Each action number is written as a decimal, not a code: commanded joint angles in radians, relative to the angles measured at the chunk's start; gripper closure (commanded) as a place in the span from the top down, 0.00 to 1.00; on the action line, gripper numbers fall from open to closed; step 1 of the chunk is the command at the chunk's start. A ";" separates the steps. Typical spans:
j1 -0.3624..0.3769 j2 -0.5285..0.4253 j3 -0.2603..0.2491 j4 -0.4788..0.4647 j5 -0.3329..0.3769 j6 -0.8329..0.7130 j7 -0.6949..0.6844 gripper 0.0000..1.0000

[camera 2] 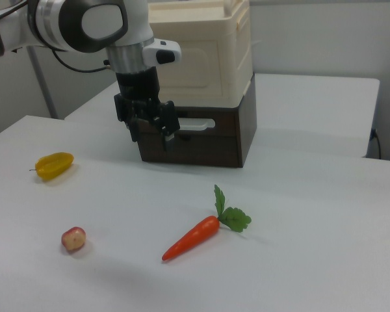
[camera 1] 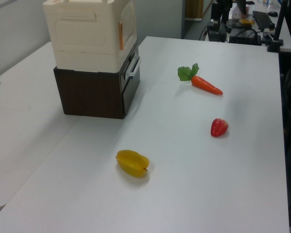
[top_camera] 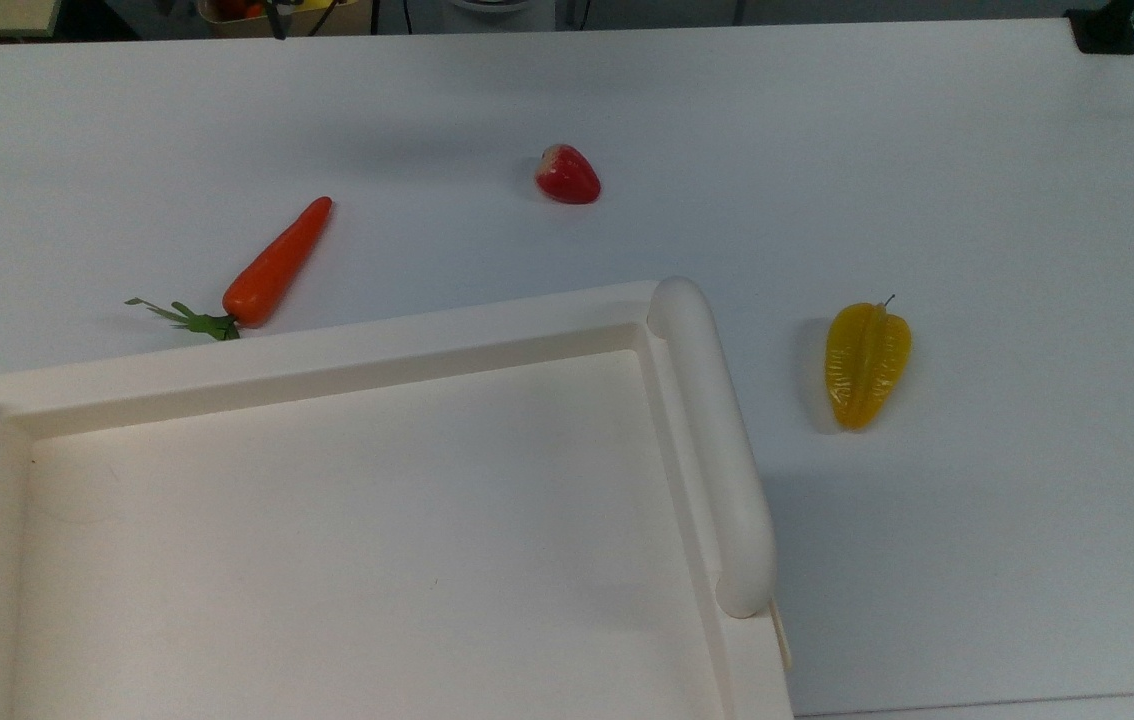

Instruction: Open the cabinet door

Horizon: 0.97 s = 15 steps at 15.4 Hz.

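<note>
The approach is judged under way: the gripper (camera 2: 151, 134), fingers parted and empty, is held before the door (camera 2: 194, 65); its edge must be reached next.

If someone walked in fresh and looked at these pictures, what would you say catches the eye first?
Most striking is the big cream-white plastic cabinet stacked on a dark brown wooden drawer box, with the robot's black gripper hanging right before it in the right view. Next come three toys on the white table: an orange carrot, a red strawberry and a yellow starfruit.
</note>
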 commanded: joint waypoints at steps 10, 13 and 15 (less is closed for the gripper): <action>0.099 0.062 0.004 0.008 0.340 0.516 -0.164 1.00; 0.140 0.090 0.009 0.013 0.322 0.657 -0.135 0.99; 0.173 0.095 0.011 0.013 0.321 0.769 -0.135 0.84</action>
